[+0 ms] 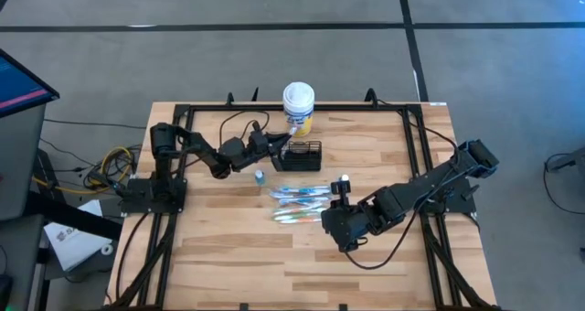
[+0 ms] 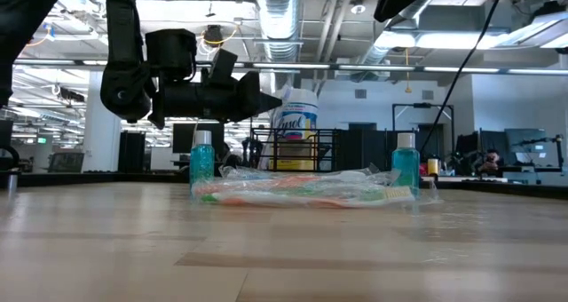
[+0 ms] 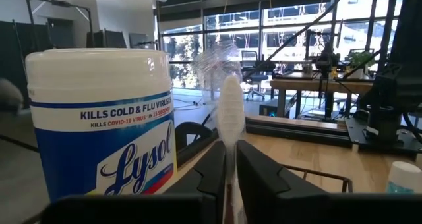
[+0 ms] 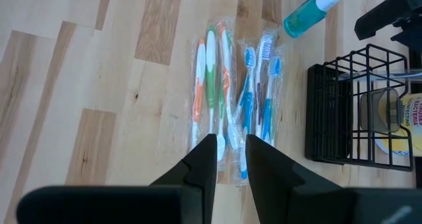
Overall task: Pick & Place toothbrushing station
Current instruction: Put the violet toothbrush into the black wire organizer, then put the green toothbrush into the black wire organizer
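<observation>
- left pincer (image 1: 276,146) sits at the left edge of the toothbrushing station (image 1: 301,155), which stands at the back-centre of the table (image 1: 228,247), just in front of the lysol canister (image 1: 299,105)
- left wrist view: fingers (image 3: 212,174) close together with a wrapped white toothbrush (image 3: 230,115) upright in the narrow gap; touching on both sides or already slack, cannot tell
- the caddy is black wire mesh, low and rectangular; right wrist view shows it just beside the yellow canister (only part of the label visible through the mesh)
- right pincer (image 1: 341,194) hovers over the right end of the packaged toothbrushes (image 1: 299,204); fingers (image 4: 203,159) part open with a gap, nothing between them
- right wrist view: one pack of orange/green brushes (image 4: 211,85) and one of blue brushes (image 4: 258,92) lying flat side by side in clear wrap, near the caddy but apart from it
- small teal bottle (image 1: 260,177) on the table left of the packs; a second bottle (image 1: 345,180) close by the right pincer
</observation>
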Controlling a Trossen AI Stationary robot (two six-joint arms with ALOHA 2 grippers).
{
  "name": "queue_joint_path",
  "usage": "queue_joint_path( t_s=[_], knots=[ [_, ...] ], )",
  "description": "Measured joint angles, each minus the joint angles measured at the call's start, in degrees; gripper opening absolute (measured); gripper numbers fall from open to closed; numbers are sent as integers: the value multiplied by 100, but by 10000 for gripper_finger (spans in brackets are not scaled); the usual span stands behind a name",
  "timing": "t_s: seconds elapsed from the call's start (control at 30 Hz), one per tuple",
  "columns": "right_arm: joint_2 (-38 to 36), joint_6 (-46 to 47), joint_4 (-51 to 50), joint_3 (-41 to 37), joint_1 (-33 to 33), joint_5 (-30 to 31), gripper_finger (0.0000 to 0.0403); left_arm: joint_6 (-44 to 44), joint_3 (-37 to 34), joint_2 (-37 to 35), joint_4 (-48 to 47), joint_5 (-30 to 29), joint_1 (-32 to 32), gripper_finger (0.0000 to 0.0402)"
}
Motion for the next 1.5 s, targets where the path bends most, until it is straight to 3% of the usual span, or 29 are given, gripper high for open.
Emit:
queue_joint_path(
  t_s=[0.2, 0.57, 0.8, 0.93, 1.17, 1.5],
  knots=[
    [0, 4, 2, 0, 0, 0, 71, 39, 0, 0, 0, 1, 0, 46],
    [0, 9, 20, 0, 0, 0, 71, 42, 0, -24, 0, 1, 0, 120],
    [0, 9, 20, 0, -2, 0, 71, 45, -10, -176, 15, 4, 0, 139],
    [0, 9, 26, 0, 0, 0, 71, 49, -101, -594, -27, 15, -2, 140],
    [0, 7, 47, 0, -2, -1, 71, 16, -477, -1577, -961, 5, -56, 140],
    [0, 7, 198, 0, -4, -4, 71, -108, -776, -3098, -2776, 35, -881, 129]
  ],
)
